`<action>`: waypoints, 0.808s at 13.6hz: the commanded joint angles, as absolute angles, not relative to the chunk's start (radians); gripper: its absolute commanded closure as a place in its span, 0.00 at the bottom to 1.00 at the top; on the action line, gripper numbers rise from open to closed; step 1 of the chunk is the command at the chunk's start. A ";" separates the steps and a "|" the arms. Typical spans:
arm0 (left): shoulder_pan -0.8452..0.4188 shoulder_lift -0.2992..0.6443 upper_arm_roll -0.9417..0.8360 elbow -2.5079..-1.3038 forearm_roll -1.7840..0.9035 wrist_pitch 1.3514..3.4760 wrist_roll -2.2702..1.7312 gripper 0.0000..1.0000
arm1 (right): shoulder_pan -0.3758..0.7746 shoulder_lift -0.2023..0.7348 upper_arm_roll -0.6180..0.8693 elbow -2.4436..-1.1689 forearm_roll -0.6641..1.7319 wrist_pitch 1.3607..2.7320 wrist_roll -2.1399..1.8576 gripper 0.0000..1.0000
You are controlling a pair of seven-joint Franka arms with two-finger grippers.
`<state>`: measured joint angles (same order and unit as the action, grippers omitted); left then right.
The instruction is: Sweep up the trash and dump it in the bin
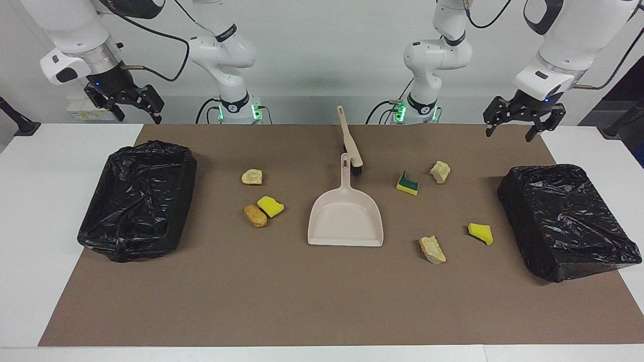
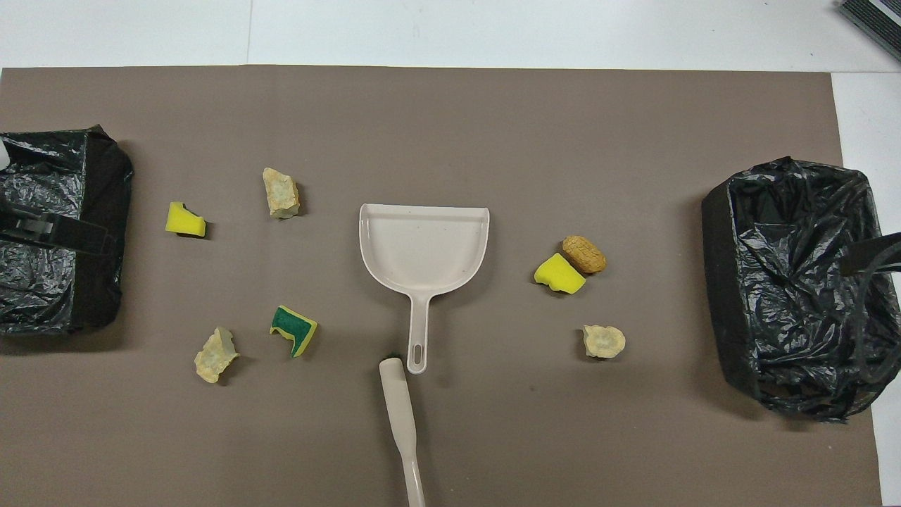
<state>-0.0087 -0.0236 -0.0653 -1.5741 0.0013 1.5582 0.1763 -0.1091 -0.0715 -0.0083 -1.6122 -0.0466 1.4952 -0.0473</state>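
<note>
Grippers both raised, jaws wide, empty: left gripper [image 1: 518, 123] and right gripper [image 1: 132, 104], each at its own end of the mat [image 1: 302, 301]. Two bins [image 1: 138, 198] [image 1: 566, 218], crinkled black liners. Between them one beige plastic dustpan [image 1: 346, 216], one brush [image 1: 350, 143]. Trash [image 1: 270, 206]: seven scraps scattered on the mat; three yellow sponge wedges, one green-backed; three pale rocky chunks; one brown bready lump.

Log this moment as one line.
left gripper: open, raised | right gripper: open, raised | brush, dustpan: untouched | trash: seven, on mat
</note>
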 commanded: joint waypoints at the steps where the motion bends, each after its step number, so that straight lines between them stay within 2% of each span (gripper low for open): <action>1: -0.011 -0.044 -0.063 -1.594 -0.012 1.568 0.169 0.00 | -0.110 -0.066 -0.005 -1.601 -0.055 1.500 -0.066 0.00; 8: -0.025 -0.057 -0.084 -1.606 -0.014 1.562 0.166 0.00 | -0.112 -0.064 0.002 -1.600 -0.008 1.453 -0.034 0.00; 11: -0.038 -0.058 -0.094 -1.620 -0.014 1.562 0.149 0.00 | -0.112 -0.017 0.009 -1.525 0.021 1.413 -0.031 0.00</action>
